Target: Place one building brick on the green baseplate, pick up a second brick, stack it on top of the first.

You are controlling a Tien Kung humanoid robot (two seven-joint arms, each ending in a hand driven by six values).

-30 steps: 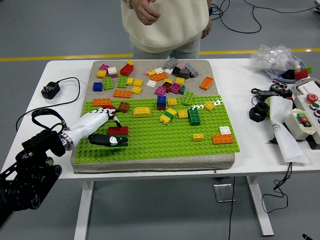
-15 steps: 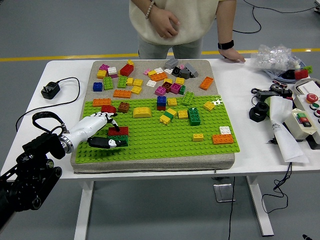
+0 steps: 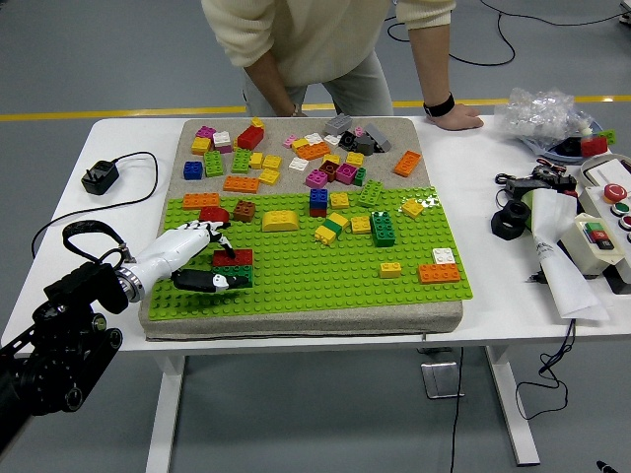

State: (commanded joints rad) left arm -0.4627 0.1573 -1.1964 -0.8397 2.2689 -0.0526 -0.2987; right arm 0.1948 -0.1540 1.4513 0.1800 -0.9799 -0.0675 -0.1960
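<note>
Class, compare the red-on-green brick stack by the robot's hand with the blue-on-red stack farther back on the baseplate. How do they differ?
The red-on-green stack is wide and sits at the left hand. The blue-on-red stack is narrower, stands untouched mid-plate, and has red below rather than on top. Both are two-brick stacks on the green baseplate.

- 1 green baseplate (image 3: pixel 325 271) on 1 grey mat (image 3: pixel 296 320), on 1 white counter (image 3: pixel 493 286).
- 1 red brick (image 3: pixel 234 258) stacked on 1 dark green brick (image 3: pixel 237 276).
- 1 robot hand (image 3: pixel 187 258) in view, at the left.
- 1 person (image 3: pixel 315 39) at the far side.
- 1 black power adapter (image 3: pixel 99 177), far left.
- Loose bricks: too many to count surely.
</note>
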